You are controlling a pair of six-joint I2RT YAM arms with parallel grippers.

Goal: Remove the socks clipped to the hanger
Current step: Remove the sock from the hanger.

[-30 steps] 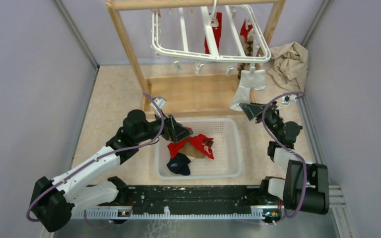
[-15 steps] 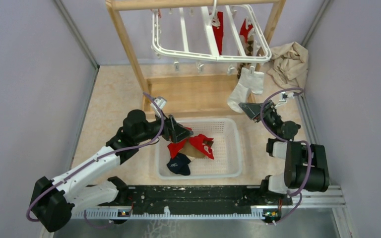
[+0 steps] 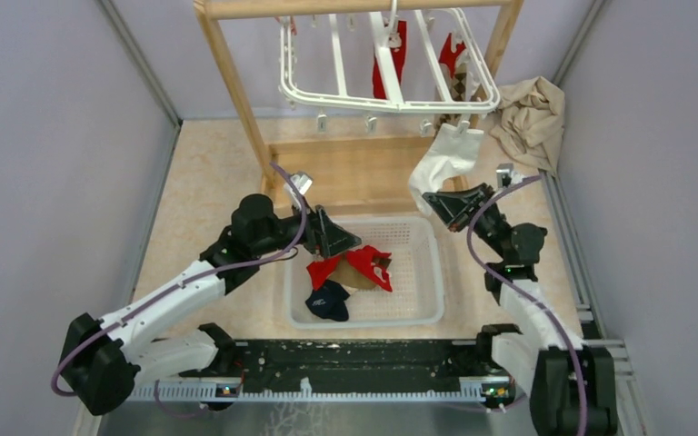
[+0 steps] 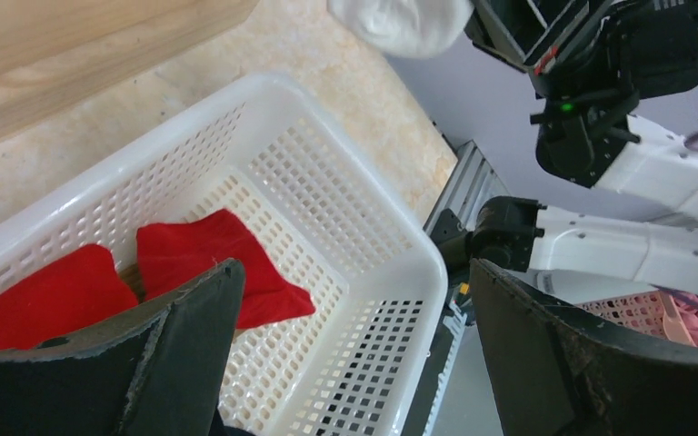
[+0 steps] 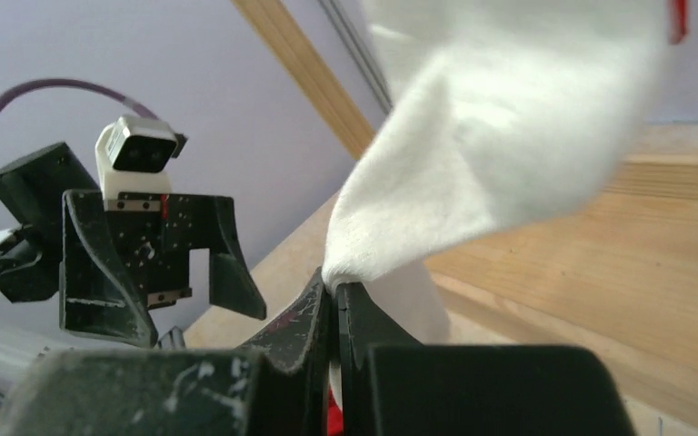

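The white hanger [image 3: 386, 86] hangs from the wooden frame at the back. Two red socks [image 3: 391, 54] and a patterned one [image 3: 462, 86] are clipped to it. A cream sock [image 3: 443, 156] hangs from a front-right clip and is drawn down and to the left. My right gripper [image 3: 429, 200] is shut on its lower end; in the right wrist view the cream sock [image 5: 509, 118] is pinched at the right gripper's [image 5: 334, 289] tips. My left gripper [image 3: 344, 238] is open and holds nothing over the basket's left side. In its own view, the left gripper [image 4: 356, 272] frames the basket rim.
The white perforated basket [image 3: 432, 277] holds red socks [image 3: 369, 265] and a navy one [image 3: 329, 300]. The wooden frame [image 3: 236, 91] and its base board [image 3: 354, 173] stand behind it. A tan cloth heap [image 3: 529, 113] lies at the back right. Walls close in on both sides.
My right gripper has shut on the cream sock's lower end and moved left, stretching the sock that way. The left arm shifted slightly and stays open.
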